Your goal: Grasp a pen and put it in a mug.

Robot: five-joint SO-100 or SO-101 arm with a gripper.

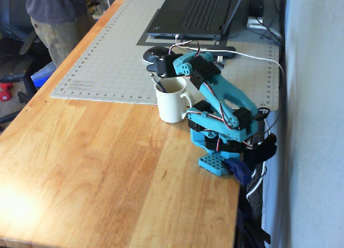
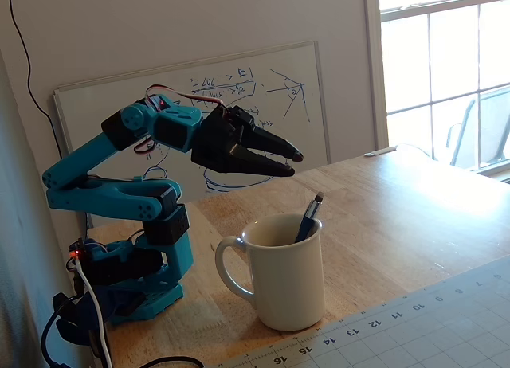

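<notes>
A white mug stands on the wooden table just in front of the blue arm's base. A dark pen stands tilted inside it, leaning on the rim. In the other fixed view the pen sticks up out of the mug with its top to the right. My black gripper hovers a little above the mug's mouth, jaws slightly apart and holding nothing. In the first fixed view the gripper is over the mug's far left rim.
A grey cutting mat lies behind the mug, with a black mouse and a laptop on it. A person stands at the table's far left. A whiteboard leans on the wall. The arm's base sits at the table's right edge.
</notes>
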